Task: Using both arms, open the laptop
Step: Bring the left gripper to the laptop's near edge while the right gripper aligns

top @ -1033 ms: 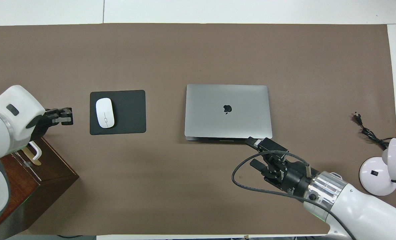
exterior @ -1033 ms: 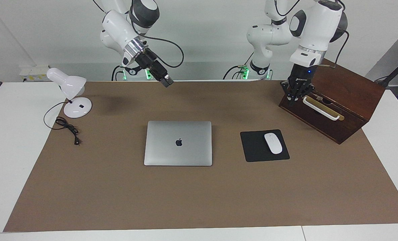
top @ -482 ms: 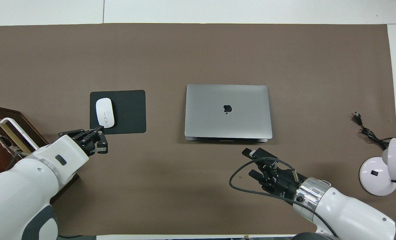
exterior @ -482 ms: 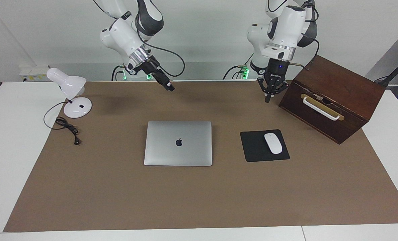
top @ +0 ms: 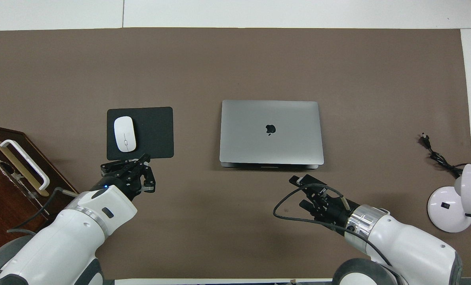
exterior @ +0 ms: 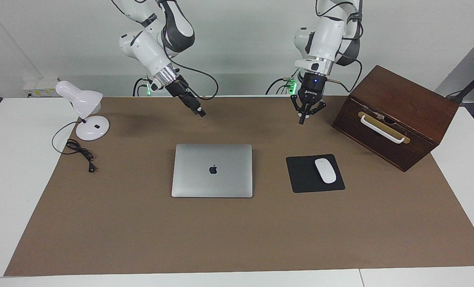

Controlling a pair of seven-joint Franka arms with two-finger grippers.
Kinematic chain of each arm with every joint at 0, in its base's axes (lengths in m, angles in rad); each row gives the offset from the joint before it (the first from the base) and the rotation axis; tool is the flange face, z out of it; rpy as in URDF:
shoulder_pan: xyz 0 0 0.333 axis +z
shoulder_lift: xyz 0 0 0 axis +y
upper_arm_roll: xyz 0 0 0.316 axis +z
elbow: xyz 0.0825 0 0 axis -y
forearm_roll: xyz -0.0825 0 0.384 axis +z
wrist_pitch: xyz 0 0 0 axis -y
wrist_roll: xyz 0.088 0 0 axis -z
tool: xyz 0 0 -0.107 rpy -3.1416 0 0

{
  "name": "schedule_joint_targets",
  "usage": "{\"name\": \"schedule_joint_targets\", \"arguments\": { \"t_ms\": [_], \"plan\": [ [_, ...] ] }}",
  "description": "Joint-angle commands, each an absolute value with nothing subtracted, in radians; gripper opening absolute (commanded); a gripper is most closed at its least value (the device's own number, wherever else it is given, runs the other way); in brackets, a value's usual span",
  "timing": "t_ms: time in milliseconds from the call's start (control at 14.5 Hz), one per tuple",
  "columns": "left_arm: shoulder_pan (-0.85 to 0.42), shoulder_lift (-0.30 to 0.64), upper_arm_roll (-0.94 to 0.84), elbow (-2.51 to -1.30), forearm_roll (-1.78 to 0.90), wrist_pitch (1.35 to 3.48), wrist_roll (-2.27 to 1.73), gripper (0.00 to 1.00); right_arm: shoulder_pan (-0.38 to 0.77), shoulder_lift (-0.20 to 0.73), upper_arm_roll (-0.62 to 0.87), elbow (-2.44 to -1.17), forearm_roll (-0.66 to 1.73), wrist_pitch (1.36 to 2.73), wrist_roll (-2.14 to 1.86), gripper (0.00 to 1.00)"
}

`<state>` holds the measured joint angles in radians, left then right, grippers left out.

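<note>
The silver-grey laptop [exterior: 212, 170] lies closed on the brown mat, apple logo up; it also shows in the overhead view [top: 271, 132]. My right gripper [exterior: 200, 111] hangs in the air over the mat just off the laptop's robot-side edge, tilted toward it, fingers apart and empty [top: 300, 192]. My left gripper [exterior: 301, 119] points down over the mat off the robot-side edge of the mouse pad, its fingers drawn together to a point, holding nothing [top: 126, 164]. Neither gripper touches the laptop.
A black mouse pad [exterior: 302, 177] with a white mouse [exterior: 325, 170] lies beside the laptop toward the left arm's end. A brown wooden box [exterior: 400, 115] with a white handle stands at that end. A white lamp [exterior: 86, 107] and its black cable [exterior: 81, 153] are at the right arm's end.
My left arm has swung from the wooden box's handle toward the middle, now over the mat by the mouse pad. My right gripper has drawn back a little from the laptop's edge.
</note>
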<state>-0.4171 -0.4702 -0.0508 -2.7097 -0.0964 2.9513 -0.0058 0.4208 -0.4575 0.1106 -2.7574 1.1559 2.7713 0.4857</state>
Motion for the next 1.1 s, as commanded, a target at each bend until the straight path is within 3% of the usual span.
{"name": "schedule_joint_targets", "arguments": {
  "t_ms": [0,344,1033],
  "plan": [
    [-0.48,-0.382,-0.038,-2.752,-0.104,3.139,-0.011,0.0,0.414,-0.375,0.12,-2.744,1.172,2.839,0.423,1.0],
    [-0.584,-0.114,-0.037,-2.761,-0.104,3.508,-0.066,0.0,0.416,-0.33,0.12,-2.721,1.173,2.85,0.413,1.0],
    [-0.699,0.055,-0.037,-2.674,-0.103,3.504,-0.052,0.0,0.407,-0.241,0.118,-2.654,1.173,2.855,0.374,1.0]
  ]
}}
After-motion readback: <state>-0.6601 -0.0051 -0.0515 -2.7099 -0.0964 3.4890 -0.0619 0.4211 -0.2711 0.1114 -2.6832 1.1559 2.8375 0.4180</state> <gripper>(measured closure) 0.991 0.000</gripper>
